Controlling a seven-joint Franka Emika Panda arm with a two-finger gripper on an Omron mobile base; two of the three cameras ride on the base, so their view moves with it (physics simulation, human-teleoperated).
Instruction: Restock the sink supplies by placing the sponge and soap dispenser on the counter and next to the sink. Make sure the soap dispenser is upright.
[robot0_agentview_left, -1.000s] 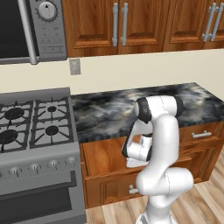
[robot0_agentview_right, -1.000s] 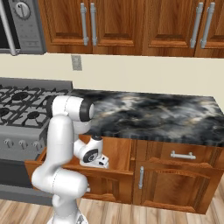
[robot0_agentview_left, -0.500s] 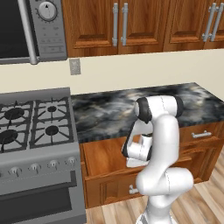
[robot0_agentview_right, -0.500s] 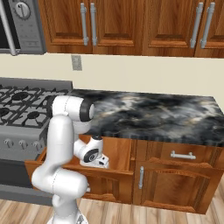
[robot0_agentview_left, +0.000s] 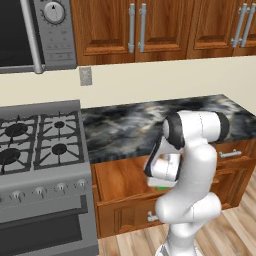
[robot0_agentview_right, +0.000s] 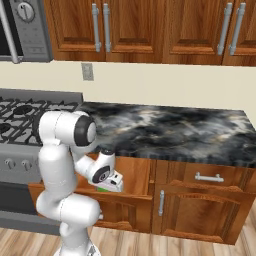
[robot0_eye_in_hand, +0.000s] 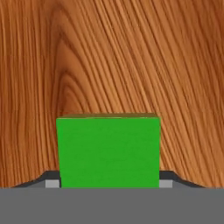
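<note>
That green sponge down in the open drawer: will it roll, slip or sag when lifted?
The sponge is a flat-faced block, so it probably won't roll. The fingers flank both sides, shut on it, so slipping seems unlikely. It keeps square edges, suggesting little sag.

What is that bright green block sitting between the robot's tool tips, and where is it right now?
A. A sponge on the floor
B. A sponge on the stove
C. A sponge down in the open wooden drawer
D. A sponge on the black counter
C: the sponge sits between the tips of the tool over the wood-grain bottom of the open drawer, below the counter.
</note>
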